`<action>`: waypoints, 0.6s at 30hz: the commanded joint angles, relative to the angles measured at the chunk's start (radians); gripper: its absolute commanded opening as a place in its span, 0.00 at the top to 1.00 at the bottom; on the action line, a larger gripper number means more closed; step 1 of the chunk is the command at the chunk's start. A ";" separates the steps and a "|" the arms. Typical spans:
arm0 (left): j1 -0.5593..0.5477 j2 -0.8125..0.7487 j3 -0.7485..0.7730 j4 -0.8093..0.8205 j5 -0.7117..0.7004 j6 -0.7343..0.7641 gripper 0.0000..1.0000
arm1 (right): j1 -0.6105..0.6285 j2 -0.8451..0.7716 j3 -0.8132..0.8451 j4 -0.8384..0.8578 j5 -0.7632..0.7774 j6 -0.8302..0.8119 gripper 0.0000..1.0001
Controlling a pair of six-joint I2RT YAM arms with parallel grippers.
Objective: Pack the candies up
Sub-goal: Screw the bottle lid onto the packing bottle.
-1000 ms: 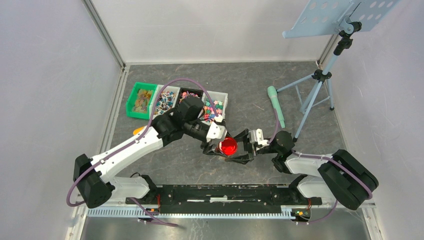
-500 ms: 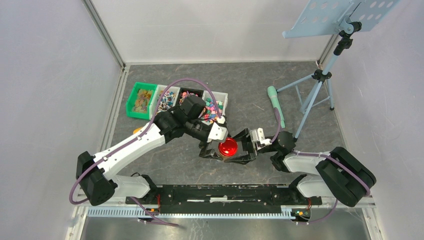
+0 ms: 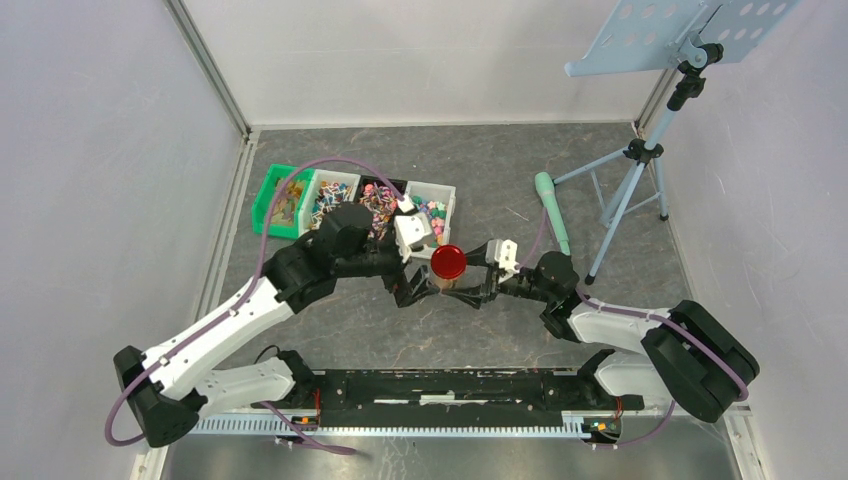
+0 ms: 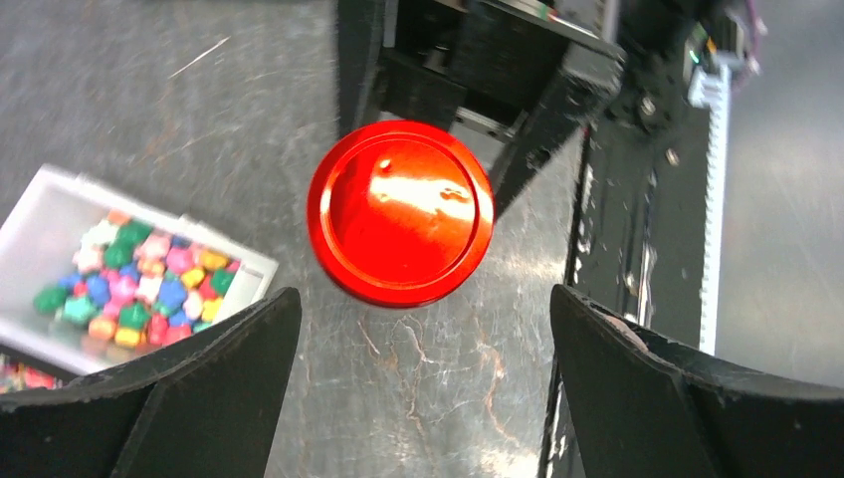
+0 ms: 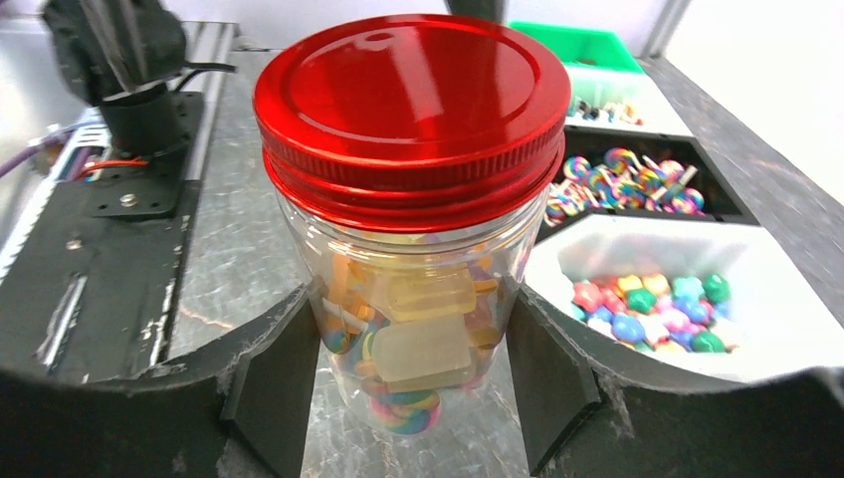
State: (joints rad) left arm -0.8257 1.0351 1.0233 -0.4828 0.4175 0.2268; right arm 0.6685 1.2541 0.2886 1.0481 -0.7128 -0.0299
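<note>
Right now the right gripper (image 5: 413, 383) pinches a clear jar (image 5: 408, 299) low on its body, one black finger (image 5: 274, 383) pressed to each side of the wall. A red lid (image 5: 413, 100) sits on the jar's mouth, its ribbed edge covering the neck. Inside the jar lie the candies (image 5: 418, 354): pale yellow wrapped pieces in the middle, striped and pink ones below them. The jar stands upright; its base is well clear of the table (image 3: 520, 170). Above it the left gripper (image 4: 423, 398) hangs with its jaws spread wide, a dark finger (image 4: 189, 398) on either side of its wrist view and neither touching the lid, which shows there as a round red disc between and beyond them. Behind the jar, toward the back of the table, a row of bins lies side by side: a white bin (image 5: 697, 249) nearest, holding more loose candies in pink, green, blue and yellow, then a black bin (image 5: 637, 149) of striped lollipops, another pale one, and a green bin (image 3: 280, 198) at the far left end. Off to the right a pale green cylinder (image 3: 552, 210) lies on the table, near the legs of a music stand (image 3: 640, 150) in the back corner.
</note>
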 commanded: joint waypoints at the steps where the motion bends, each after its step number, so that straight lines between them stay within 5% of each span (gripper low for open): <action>1: 0.003 -0.063 0.000 0.107 -0.302 -0.338 0.03 | 0.018 0.009 0.051 0.025 0.169 0.025 0.60; 5: -0.007 -0.004 0.105 0.033 -0.399 -0.468 0.11 | 0.043 0.023 0.067 -0.004 0.236 0.024 0.60; 10: -0.108 0.064 0.192 -0.045 -0.632 -0.540 0.06 | 0.061 0.029 0.083 -0.040 0.306 0.028 0.60; 18: -0.184 0.185 0.299 -0.133 -0.723 -0.632 0.04 | 0.067 0.033 0.096 -0.040 0.323 0.028 0.61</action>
State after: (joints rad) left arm -0.9733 1.1973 1.2743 -0.5808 -0.2028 -0.3080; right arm 0.7269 1.2881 0.3302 0.9550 -0.4198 -0.0071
